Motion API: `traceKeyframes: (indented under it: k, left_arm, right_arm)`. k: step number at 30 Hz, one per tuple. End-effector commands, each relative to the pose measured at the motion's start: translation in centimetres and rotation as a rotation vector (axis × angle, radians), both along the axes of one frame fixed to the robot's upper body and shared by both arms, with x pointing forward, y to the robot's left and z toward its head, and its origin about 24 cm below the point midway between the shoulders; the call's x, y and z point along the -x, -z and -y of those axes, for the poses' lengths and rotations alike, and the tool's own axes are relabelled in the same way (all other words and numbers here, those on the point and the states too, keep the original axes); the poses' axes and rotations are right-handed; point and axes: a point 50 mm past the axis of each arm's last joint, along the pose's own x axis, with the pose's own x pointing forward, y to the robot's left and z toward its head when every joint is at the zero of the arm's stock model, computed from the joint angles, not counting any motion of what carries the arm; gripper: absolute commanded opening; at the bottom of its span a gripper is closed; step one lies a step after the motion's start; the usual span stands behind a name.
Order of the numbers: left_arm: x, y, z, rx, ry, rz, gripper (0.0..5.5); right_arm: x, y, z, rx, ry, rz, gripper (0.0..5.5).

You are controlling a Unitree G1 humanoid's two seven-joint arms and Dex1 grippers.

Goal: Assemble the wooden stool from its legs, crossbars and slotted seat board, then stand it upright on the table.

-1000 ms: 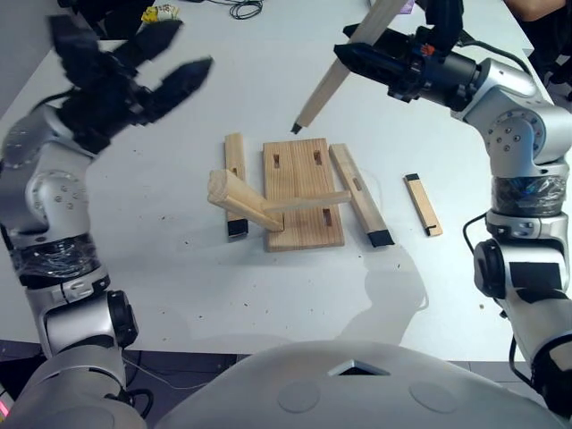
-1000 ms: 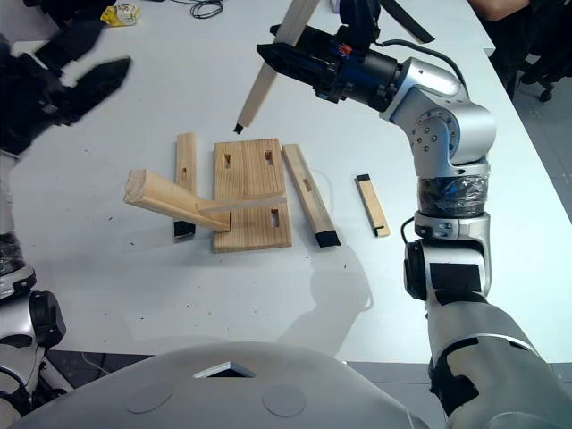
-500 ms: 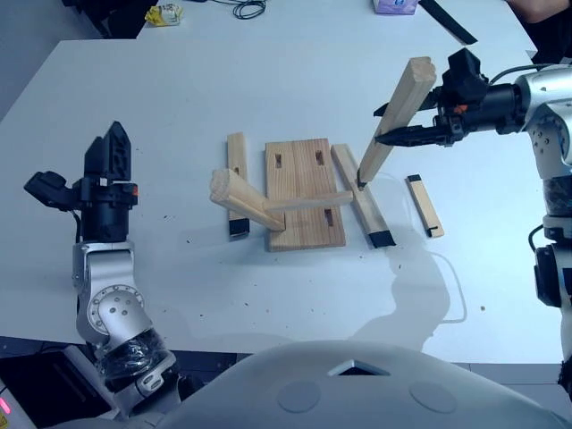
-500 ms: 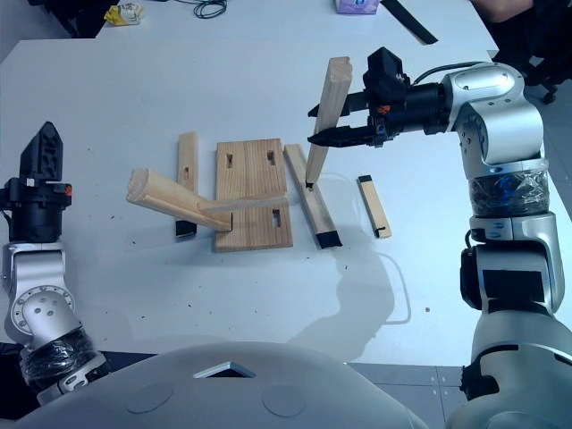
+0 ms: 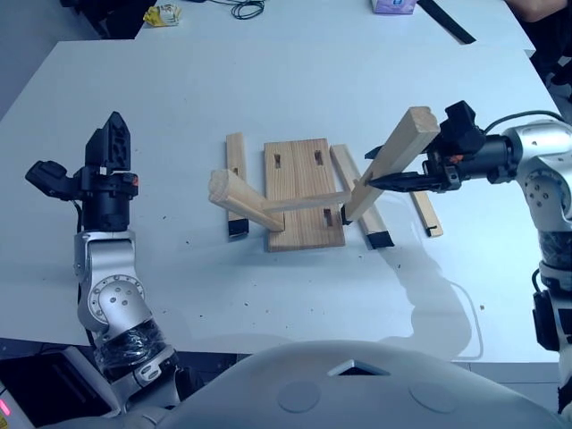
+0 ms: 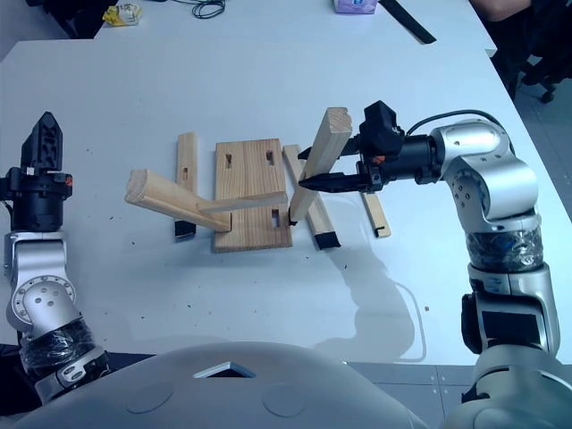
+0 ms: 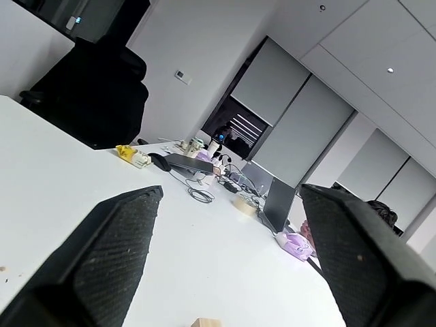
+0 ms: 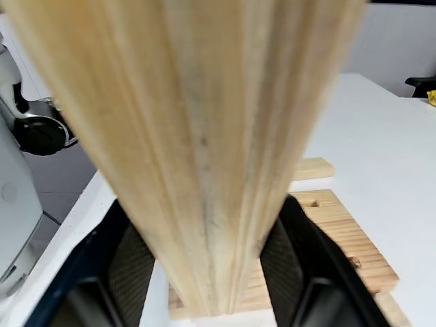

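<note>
Assembly, we judge, is barely begun: right gripper (image 5: 374,180) clenched on a pale tapered wooden leg (image 5: 393,159) at the right edge of the flat slotted wooden seat board (image 5: 302,179), left gripper (image 5: 111,143) released at far left, spare leg (image 5: 235,165) lying loose.

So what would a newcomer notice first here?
The right gripper clamps a wooden leg, tilted, its lower end at the right edge of the slotted board. A second leg, with a crossbar reaching over the board, stands in its front left slot. The left gripper hangs open, far left.
</note>
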Motion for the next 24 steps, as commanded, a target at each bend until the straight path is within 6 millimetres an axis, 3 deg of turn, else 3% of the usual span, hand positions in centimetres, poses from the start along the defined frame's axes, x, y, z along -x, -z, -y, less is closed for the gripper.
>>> traceKeyframes:
  k: [1, 15, 21, 24]
  left_arm:
    - [-0.5, 0.2, -0.3, 0.005, 0.002, -0.026, 3.74]
    - [-3.0, 0.0, -0.5, -0.026, 0.077, -0.074, 3.74]
    - [-3.4, -0.3, -0.8, -0.046, 0.104, -0.083, 3.74]
    - [-3.2, -0.3, -0.9, -0.049, 0.101, -0.085, 3.74]
  right_arm:
    - [0.6, -0.3, -0.5, -0.071, 0.025, 0.005, 2.06]
    - [0.9, 3.4, -1.7, -0.076, 0.090, 0.078, 2.05]
    - [1.6, 4.0, -1.7, -0.075, 0.113, 0.093, 2.05]
    - [1.7, 3.3, -1.7, -0.071, 0.091, 0.106, 2.05]
